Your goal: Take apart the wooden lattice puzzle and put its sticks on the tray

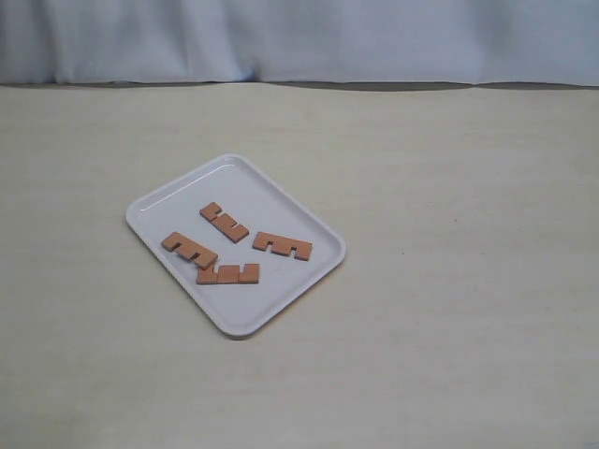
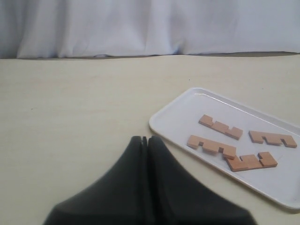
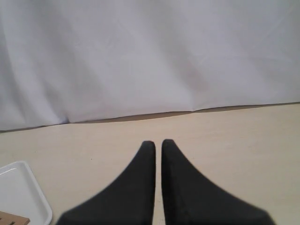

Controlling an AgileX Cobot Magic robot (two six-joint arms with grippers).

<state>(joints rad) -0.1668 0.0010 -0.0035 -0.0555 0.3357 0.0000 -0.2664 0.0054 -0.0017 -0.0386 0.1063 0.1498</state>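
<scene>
The white tray [image 1: 187, 201] lies left of the table's middle. Several reddish-brown notched sticks rest flat on it, two touching at their ends, none interlocked: one [image 1: 224, 223] toward the back, one [image 1: 189, 250] at the left, one [image 1: 282, 246] at the right and one [image 1: 227, 274] at the front. No assembled lattice puzzle shows. The left wrist view has the tray [image 2: 187, 112] and sticks [image 2: 211, 146] beyond and beside my left gripper [image 2: 147, 138], which is shut and empty. My right gripper [image 3: 158, 142] is shut on nothing, with a tray corner [image 3: 18, 192] and a stick end [image 3: 11, 219] off to its side. Neither gripper appears in the exterior view.
A pale beige table [image 1: 449, 281] stretches around the tray. A white cloth backdrop [image 1: 299, 37] hangs along the table's far edge.
</scene>
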